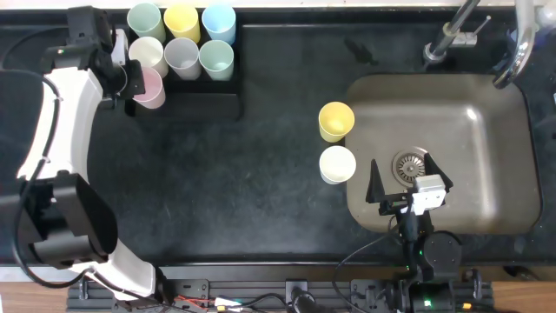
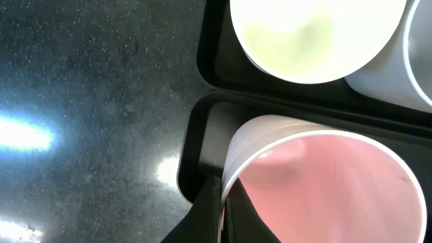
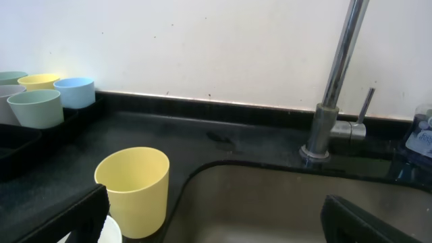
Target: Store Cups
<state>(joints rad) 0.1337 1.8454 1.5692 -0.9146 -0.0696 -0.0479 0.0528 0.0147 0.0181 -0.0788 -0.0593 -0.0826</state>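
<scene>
Pink plastic cup (image 2: 324,189), closest in the left wrist view, upright, its rim pinched by the left claw (image 2: 221,209); claw clenched on the cup wall, one finger inside, one outside. Cup sits low in the near-left compartment of the black plastic tray (image 1: 208,104); cannot tell if its base touches the tray floor.

Tray lies at far left of the dark speckled table (image 1: 261,191). Six more cups stand in it, in two rows.
- Far row, left to right: pale green cup (image 1: 145,17), light yellow cup (image 1: 182,19), light blue cup (image 1: 218,22).
- Next row: cream cup (image 1: 148,54), just beyond the pink one; grey-white cup (image 1: 182,56); mint green cup (image 1: 215,59).
- All upright, mouths up, packed close.

Two cups stand on the table, outside the tray, just left of the steel sink (image 1: 486,174).
- Deep yellow plastic cup (image 1: 336,122), upright, beside the sink's left rim.
- White plastic cup (image 1: 337,164), just nearer than the yellow one, close beside it, upright.

Right claw (image 1: 402,169) hangs over the near-left part of the sink basin, near the drain. Fingers spread wide, released, nothing between them. Both loose cups lie to its left.

Chrome tap (image 3: 335,88) rises at the far edge of the sink, against the white wall.
</scene>
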